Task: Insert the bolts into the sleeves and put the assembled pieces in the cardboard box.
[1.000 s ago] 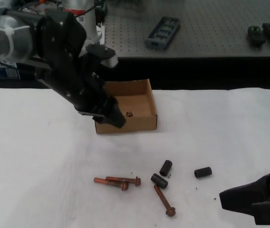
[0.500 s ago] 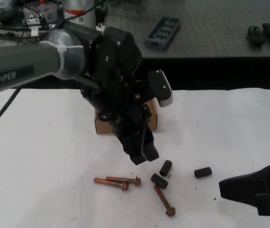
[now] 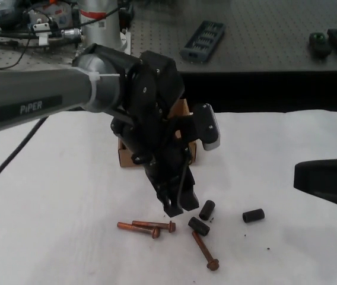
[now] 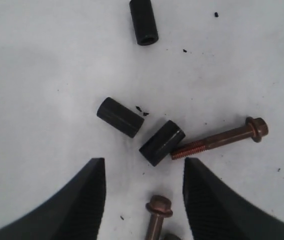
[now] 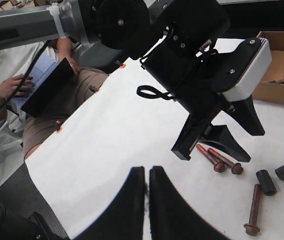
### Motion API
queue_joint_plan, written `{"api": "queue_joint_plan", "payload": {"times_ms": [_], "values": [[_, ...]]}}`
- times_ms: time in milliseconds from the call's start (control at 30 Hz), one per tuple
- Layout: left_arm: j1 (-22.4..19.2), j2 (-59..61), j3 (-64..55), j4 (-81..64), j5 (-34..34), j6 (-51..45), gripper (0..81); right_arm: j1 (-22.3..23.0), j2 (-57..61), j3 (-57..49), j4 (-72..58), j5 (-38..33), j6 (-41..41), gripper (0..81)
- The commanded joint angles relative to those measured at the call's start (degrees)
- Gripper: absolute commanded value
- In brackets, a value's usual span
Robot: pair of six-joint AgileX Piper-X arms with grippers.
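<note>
Nearest the camera, the right gripper (image 5: 146, 172) is hanging at the edge of the bench with its fingers almost touching and nothing between them. Just beyond it the loose parts are lying on the white sheet: one copper bolt (image 3: 204, 250) by itself, a pair of bolts (image 3: 147, 226) side by side, and three black sleeves (image 3: 199, 225). The bolts are looking stiff, small and fairly light. Their smooth round shanks are likely to roll or slip, so gripping across the shank just under the head is looking safest, since that leaves the threaded end free. The sleeves are looking hard, short and liable to roll, and are best pinched across the barrel with the bore left open.

The left gripper (image 3: 177, 206) is hovering over the sleeves, jaws well apart and empty. Behind it the cardboard box (image 3: 127, 159) is sitting, with one bolt piece (image 5: 283, 80) inside.

Since a second ago the left arm has been swinging from above the box down to the loose parts, the right gripper has been rising, and the parts are lying where they were.
</note>
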Motion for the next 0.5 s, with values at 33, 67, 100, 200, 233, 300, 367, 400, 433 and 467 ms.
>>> {"api": "queue_joint_plan", "payload": {"times_ms": [33,67,100,200,233,300,367,400,433,467], "values": [[-1.9,0.0,-0.3,-0.4,-0.3,3.2,35.7,-0.4,-0.6,-0.5,-0.7,-0.4,0.3,4.3],[-2.5,0.0,-0.3,-0.4,-0.5,4.3,35.7,-0.4,-0.6,-0.5,-0.7,-0.6,0.3,4.3],[-2.9,0.0,-0.3,-0.3,-0.5,5.6,35.7,-0.4,-0.6,-0.5,-0.7,-0.9,0.3,4.3],[-4.0,0.0,-0.3,0.9,-1.7,10.1,35.6,-0.4,-0.6,-0.5,-0.7,-0.9,0.3,4.3],[-4.1,0.1,-0.3,1.4,-2.4,11.5,35.6,-0.4,-0.6,-0.5,-0.7,-0.9,0.3,4.3],[-4.1,0.3,-0.3,2.1,-3.3,13.2,35.6,-0.4,-0.6,-0.5,-0.7,-0.9,0.3,4.3],[-4.1,0.6,-0.3,2.7,-4.0,15.0,35.6,-0.4,-0.6,-0.5,-0.7,-0.9,0.3,4.3],[-4.1,0.8,-0.3,2.9,-4.0,15.6,35.6,-0.4,-0.6,-0.5,-0.7,-0.9,0.3,4.3],[-4.1,0.9,-0.3,3.1,-4.0,16.0,35.6,-0.4,-0.6,-0.5,-0.7,-0.9,0.3,4.3],[-4.1,1.1,-0.3,3.4,-4.0,16.3,35.6,-0.4,-0.6,-0.4,-0.7,-0.9,0.3,4.3]]}}
